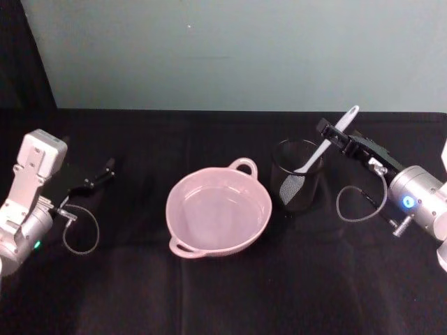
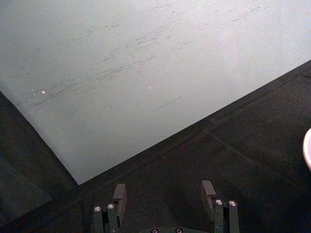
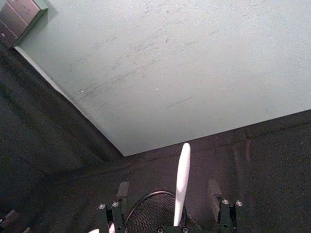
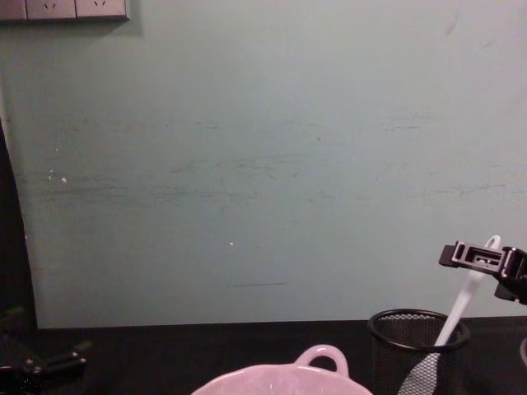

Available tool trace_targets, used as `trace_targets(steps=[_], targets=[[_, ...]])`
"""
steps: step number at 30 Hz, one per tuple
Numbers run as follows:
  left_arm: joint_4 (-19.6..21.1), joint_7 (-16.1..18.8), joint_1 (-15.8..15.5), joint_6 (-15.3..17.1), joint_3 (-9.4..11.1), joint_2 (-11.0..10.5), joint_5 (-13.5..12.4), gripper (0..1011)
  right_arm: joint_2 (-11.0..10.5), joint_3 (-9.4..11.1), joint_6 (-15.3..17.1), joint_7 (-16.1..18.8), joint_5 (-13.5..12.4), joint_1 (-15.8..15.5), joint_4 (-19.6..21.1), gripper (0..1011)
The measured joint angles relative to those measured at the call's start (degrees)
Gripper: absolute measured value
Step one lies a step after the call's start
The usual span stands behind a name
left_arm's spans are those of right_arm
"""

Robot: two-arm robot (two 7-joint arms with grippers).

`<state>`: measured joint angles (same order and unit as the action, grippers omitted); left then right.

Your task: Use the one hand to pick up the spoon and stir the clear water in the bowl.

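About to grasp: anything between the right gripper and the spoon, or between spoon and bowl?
Nothing visible blocks the right gripper: its jaws stand open around the spoon handle. The spoon's scoop sits inside the black mesh cup, so that wall lies between it and the pink bowl beside it.

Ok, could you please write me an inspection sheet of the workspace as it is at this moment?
surface: black cloth over the table; no spill seen.
job's things: pink bowl at the centre, holding clear water; white spoon standing tilted in the black mesh cup, to the bowl's right.
clutter: nothing seen.
grippers: right gripper open, one finger on each side of the spoon's handle, not closed on it; left gripper open, parked at the table's left.
cables: left cable loop and right cable loop, one at each wrist, both apart from the bowl.
surroundings: pale green wall behind the table; sockets high on it.
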<state>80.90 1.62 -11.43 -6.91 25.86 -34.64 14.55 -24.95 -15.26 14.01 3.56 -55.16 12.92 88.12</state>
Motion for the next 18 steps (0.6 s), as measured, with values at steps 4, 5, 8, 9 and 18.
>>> trace_targets(steps=[4, 5, 8, 9, 18], targets=[[0.0, 0.0, 0.0, 0.0, 0.0, 0.0, 0.0, 1011, 0.0, -0.3, -0.3, -0.1, -0.2, 0.2, -0.5, 1003], [0.0, 0.0, 0.0, 0.0, 0.0, 0.0, 0.0, 1011, 0.0, -0.4, -0.4, -0.1, -0.2, 0.3, -0.6, 1002], [0.0, 0.0, 0.0, 0.0, 0.0, 0.0, 0.0, 1011, 0.1, -0.7, -0.6, -0.1, -0.2, 0.6, -1.1, 1003], [0.0, 0.0, 0.0, 0.0, 0.0, 0.0, 0.0, 1011, 0.1, -0.7, -0.6, -0.1, -0.2, 0.7, -1.2, 1003], [0.0, 0.0, 0.0, 0.0, 0.0, 0.0, 0.0, 1011, 0.7, -1.4, -0.9, -0.4, 0.2, 1.6, -2.3, 1003]])
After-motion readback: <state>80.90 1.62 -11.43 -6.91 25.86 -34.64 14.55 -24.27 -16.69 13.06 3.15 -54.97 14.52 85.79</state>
